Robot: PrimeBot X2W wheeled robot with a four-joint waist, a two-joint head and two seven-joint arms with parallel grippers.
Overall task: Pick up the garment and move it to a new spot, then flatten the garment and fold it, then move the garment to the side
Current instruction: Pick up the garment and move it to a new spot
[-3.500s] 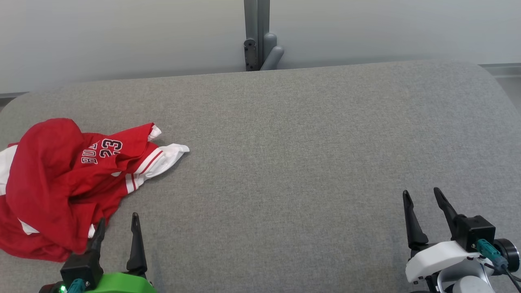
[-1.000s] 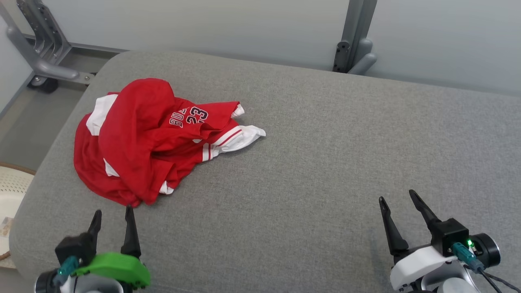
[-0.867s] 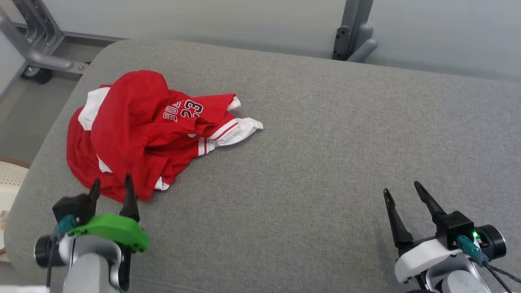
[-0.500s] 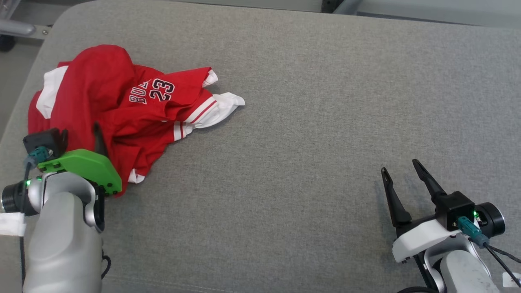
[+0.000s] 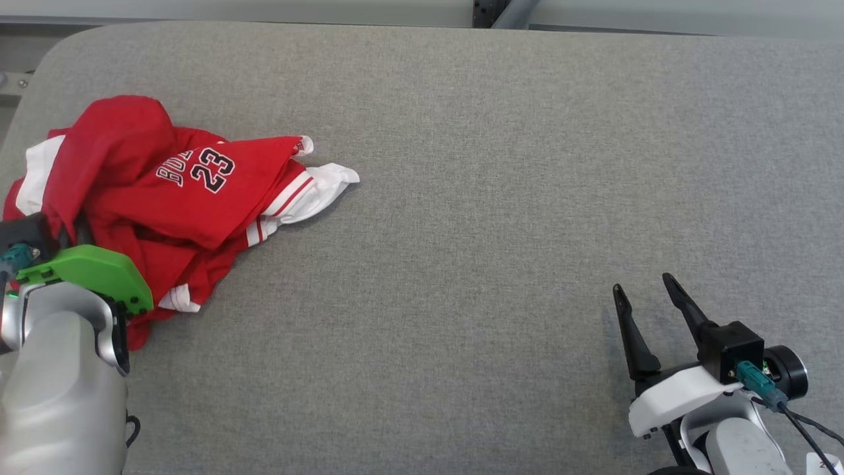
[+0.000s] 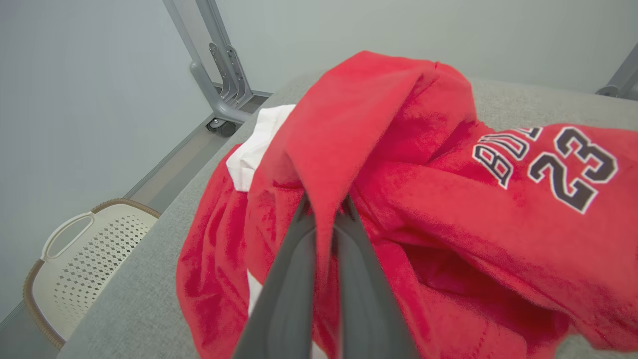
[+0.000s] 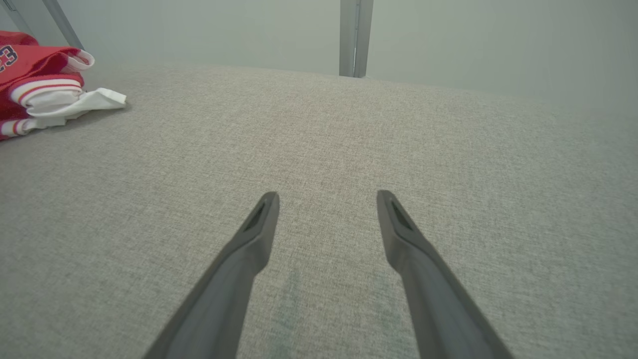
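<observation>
The garment [image 5: 191,198] is a crumpled red jersey with white trim and the number 23, lying at the left end of the grey padded table [image 5: 494,231]. My left arm's green wrist cover [image 5: 86,270] sits over its near edge, and the fingertips are buried in the cloth. In the left wrist view my left gripper [image 6: 325,207] is shut on a raised fold of the red garment [image 6: 448,199]. My right gripper [image 5: 641,284] stands open at the lower right, far from the jersey, with nothing between its fingers. In the right wrist view the right gripper [image 7: 326,195] hovers over bare table, and the garment [image 7: 35,75] is at the far left.
A white perforated basket [image 6: 84,264] stands on the floor beyond the table's left edge. Grey metal frame posts [image 6: 219,75] rise behind the table's far-left corner, and another post [image 7: 355,37] stands behind the far edge. The grey wall is close behind.
My left gripper has pushed forward into the garment's near edge and shut on a fold. The head camera has shifted down and sideways. The right gripper stays open.
</observation>
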